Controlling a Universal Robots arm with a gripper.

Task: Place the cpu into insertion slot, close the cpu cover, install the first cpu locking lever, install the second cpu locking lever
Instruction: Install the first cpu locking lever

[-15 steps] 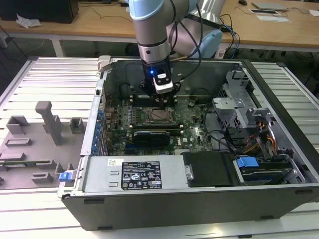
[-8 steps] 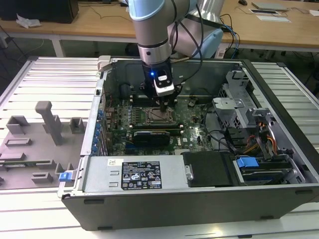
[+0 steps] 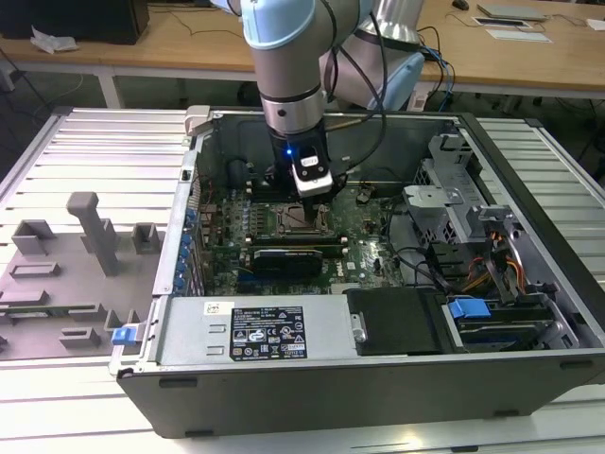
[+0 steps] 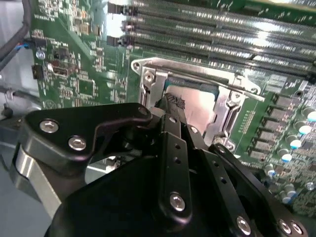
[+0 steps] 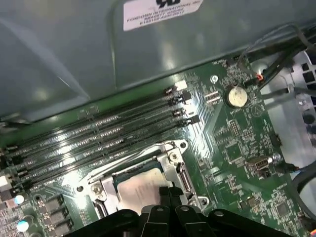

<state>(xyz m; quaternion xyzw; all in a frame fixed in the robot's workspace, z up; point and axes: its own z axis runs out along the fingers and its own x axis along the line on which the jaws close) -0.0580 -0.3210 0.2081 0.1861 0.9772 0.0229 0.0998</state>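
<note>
Gripper (image 5: 167, 193), nearest in both wrist views: black fingers drawn together, tips resting on the silvery cpu (image 5: 140, 191) with nothing held between them. The cpu lies flat in the insertion slot (image 4: 148, 94), the steel cpu cover (image 4: 223, 106) framing it; behind, long memory slots (image 5: 98, 140) cross the green motherboard (image 5: 232, 133).

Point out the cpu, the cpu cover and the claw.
cpu (image 5: 140, 190), first wrist view, on its silvery top inside the frame.
cpu cover (image 4: 232, 101), second wrist view, on the steel frame's side bar.
claw (image 5: 169, 193), first wrist view, at its fingertips, right over the cpu's edge.
</note>
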